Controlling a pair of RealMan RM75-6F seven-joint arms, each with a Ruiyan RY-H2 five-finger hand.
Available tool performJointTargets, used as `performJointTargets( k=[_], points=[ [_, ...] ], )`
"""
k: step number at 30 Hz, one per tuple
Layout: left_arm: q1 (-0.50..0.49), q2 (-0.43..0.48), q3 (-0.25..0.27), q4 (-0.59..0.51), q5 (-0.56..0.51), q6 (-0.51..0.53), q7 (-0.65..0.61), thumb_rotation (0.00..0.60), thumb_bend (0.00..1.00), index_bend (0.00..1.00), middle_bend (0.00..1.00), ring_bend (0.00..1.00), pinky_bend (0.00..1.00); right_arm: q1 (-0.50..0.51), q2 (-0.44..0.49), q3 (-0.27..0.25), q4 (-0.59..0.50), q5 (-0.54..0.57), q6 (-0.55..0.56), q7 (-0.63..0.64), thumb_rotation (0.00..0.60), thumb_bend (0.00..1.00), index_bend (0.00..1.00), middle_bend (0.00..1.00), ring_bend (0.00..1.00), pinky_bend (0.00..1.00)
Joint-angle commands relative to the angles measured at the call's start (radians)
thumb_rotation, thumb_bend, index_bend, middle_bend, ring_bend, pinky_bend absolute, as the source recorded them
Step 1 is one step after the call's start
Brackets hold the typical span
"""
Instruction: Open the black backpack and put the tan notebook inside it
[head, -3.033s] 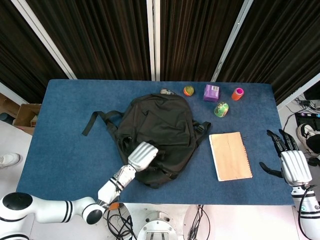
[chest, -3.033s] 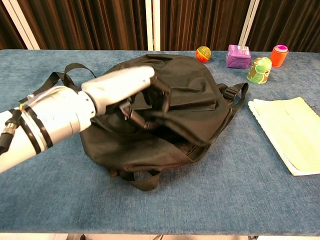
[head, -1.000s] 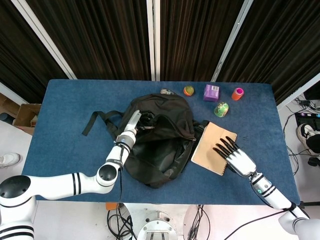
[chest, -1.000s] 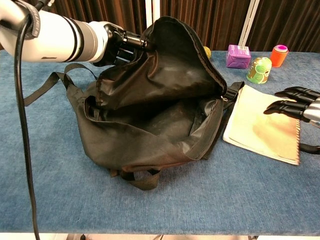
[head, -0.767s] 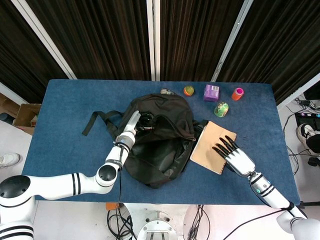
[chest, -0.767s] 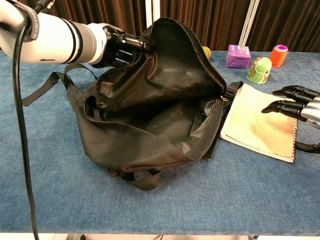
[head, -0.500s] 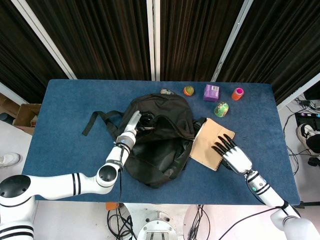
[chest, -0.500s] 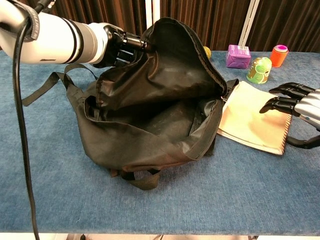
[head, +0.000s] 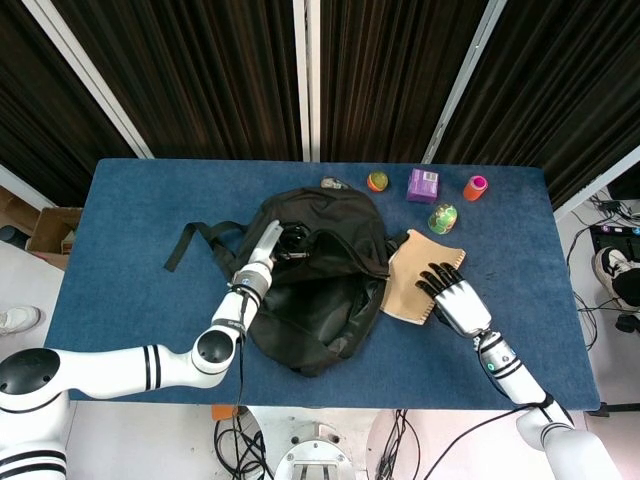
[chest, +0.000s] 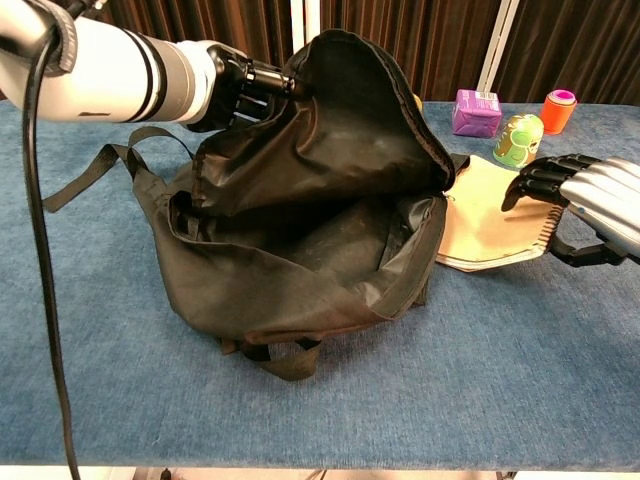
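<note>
— What has moved?
— The tan notebook (chest: 487, 222) has been slid against the black backpack's right side by the right hand (chest: 583, 205), fingers flat on it.
— And hidden?
— The flap is gripped by the left hand (chest: 240, 92); the notebook's left edge is partly covered.

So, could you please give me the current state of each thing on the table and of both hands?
black backpack: open, flap lifted.
left hand: grips the backpack's flap, holding it up.
tan notebook: closed, on the table, its left edge against the backpack's right side.
right hand: fingers rest on the notebook.
purple box: upright.
orange cup: upright.
green can: upright.
</note>
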Motion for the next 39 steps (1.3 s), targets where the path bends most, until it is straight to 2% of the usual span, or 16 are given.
performJointTargets(
  k=[1,4,7,12,17,24,30,39],
  points=[
    [0.000,0.006,0.000,-0.004,-0.004,0.000,-0.001,0.600,0.46,0.70,0.63,0.48,0.45,0.015,-0.001,0.003,-0.023,0.006,-0.019,-0.010,0.600,0.48,0.46,0.36,0.16,0.25],
    [0.003,0.018,-0.008,-0.012,-0.017,-0.007,-0.009,0.600,0.46,0.70,0.64,0.48,0.45,0.021,0.011,-0.003,-0.047,0.007,-0.036,-0.010,0.600,0.48,0.64,0.45,0.22,0.30],
    [0.005,0.033,-0.019,-0.019,-0.037,-0.020,-0.019,0.600,0.47,0.70,0.64,0.48,0.45,0.024,0.026,-0.007,-0.062,0.008,-0.044,-0.025,0.600,0.48,0.84,0.56,0.32,0.35],
    [0.004,0.052,-0.026,-0.027,-0.056,-0.028,-0.027,0.600,0.47,0.70,0.64,0.48,0.45,0.030,0.042,-0.002,-0.082,0.012,-0.029,-0.039,0.600,0.48,0.99,0.66,0.42,0.40],
    [0.009,0.069,-0.030,-0.035,-0.075,-0.038,-0.042,0.600,0.47,0.70,0.63,0.47,0.45,0.030,0.049,-0.003,-0.073,-0.005,0.067,-0.044,0.600,0.48,1.00,0.71,0.46,0.43],
    [0.014,0.100,-0.058,-0.041,-0.137,-0.075,-0.082,0.600,0.48,0.70,0.63,0.47,0.45,0.002,0.038,0.005,-0.020,-0.034,0.339,0.009,0.600,0.48,1.00,0.74,0.48,0.45],
    [-0.003,0.129,-0.067,-0.043,-0.181,-0.093,-0.087,0.600,0.48,0.70,0.63,0.47,0.45,-0.001,0.034,0.033,0.006,-0.029,0.518,0.058,0.600,0.48,1.00,0.75,0.49,0.45],
    [-0.026,0.163,-0.075,-0.056,-0.272,-0.143,-0.111,0.600,0.49,0.70,0.63,0.47,0.46,0.115,0.014,0.067,-0.053,-0.049,0.642,0.078,0.600,0.47,1.00,0.76,0.51,0.47]
  ],
)
